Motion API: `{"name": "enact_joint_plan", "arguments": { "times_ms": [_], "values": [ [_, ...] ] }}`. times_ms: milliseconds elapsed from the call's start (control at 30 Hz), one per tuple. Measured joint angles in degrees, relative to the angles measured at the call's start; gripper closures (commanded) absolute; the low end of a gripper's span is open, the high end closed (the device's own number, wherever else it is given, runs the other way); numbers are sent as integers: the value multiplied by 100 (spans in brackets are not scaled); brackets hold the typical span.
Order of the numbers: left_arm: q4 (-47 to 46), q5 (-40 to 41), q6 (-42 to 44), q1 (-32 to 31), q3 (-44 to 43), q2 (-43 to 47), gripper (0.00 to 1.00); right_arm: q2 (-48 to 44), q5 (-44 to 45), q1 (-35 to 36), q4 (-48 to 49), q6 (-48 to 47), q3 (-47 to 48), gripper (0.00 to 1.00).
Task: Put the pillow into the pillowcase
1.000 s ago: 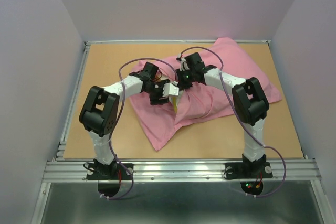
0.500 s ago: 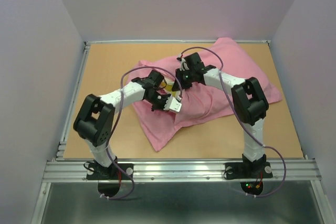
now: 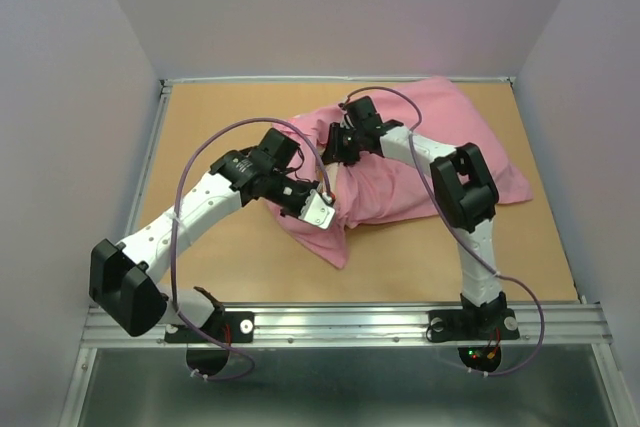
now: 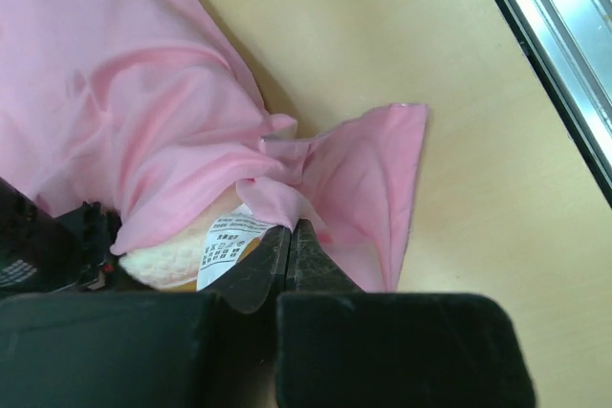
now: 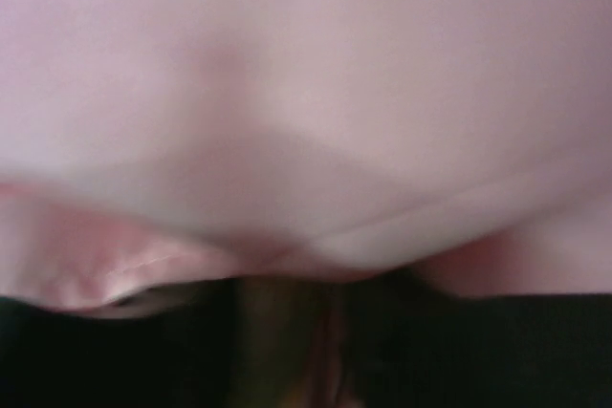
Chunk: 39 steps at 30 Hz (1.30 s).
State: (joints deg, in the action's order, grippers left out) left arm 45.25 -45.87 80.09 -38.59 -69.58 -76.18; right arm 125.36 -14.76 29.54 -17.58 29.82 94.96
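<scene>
One pillowcase (image 3: 420,162) lay on the table (image 3: 200,127) from centre toward 2 o'clock, with one pillow (image 4: 163,263) mostly inside and a cream corner exposed. The left gripper (image 4: 289,236) was clamped shut on the pillowcase's 7 o'clock edge. The right gripper (image 3: 338,145) was buried in cloth, so its jaw state could not be told.

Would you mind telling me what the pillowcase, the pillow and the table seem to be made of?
The pillowcase: thin matte pink cloth, folds softly. The pillow: cream, nubbly knit or foam, unclear. The table: smooth tan wood-look board, probably laminate.
</scene>
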Motion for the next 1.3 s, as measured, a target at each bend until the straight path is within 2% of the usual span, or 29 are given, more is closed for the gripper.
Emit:
{"name": "enact_joint_plan", "arguments": {
  "times_ms": [67,167,200,267,433,533,567,600,633,767,833,967,1133,1167,1200,1300],
  "values": [
    [-57,57,-9,9,186,7,100,-153,-269,-22,-2,-181,-79,28],
    [-203,127,-101,20,564,48,100,-737,-485,-24,-59,-527,-483,15],
    [-247,136,-153,26,647,52,100,-979,-570,-28,-133,-675,-643,18],
    [-348,142,-330,63,732,46,100,-1543,-702,-37,-339,-931,-951,36],
    [-758,118,-721,138,664,-13,100,-2385,-1045,-136,-754,-1405,-1222,41],
    [-931,120,-876,175,516,-136,100,-2365,-1189,-142,-866,-1591,-1294,60],
    [-1010,122,-946,186,444,-179,100,-2284,-1231,-133,-905,-1620,-1377,75],
    [-1080,127,-1001,195,387,-214,100,-2173,-1266,-129,-935,-1663,-1440,83],
    [-1180,131,-1137,201,315,-240,100,-2015,-1305,-111,-960,-1707,-1488,99],
    [-1740,120,-1606,199,101,-262,100,-1169,-1598,-98,-942,-1703,-1537,99],
    [-2002,107,-1742,195,20,-299,100,-1139,-1652,-111,-944,-1698,-1537,100],
    [-2430,109,-1775,190,120,-529,100,-1602,-1521,-96,-1056,-1731,-1539,99],
    [-3541,308,-1777,153,898,-946,100,-2721,-940,-96,-1248,-1832,-1733,100],
    [-3773,385,-1792,142,1047,-1145,98,-2889,-868,-96,-1250,-1845,-1768,100],
    [-3930,461,-1823,142,1126,-1270,76,-3075,-750,-96,-1259,-1864,-1810,99],
    [-4249,660,-1923,120,1362,-1558,52,-3348,-498,-98,-1263,-1923,-1832,100]
  ]
}}
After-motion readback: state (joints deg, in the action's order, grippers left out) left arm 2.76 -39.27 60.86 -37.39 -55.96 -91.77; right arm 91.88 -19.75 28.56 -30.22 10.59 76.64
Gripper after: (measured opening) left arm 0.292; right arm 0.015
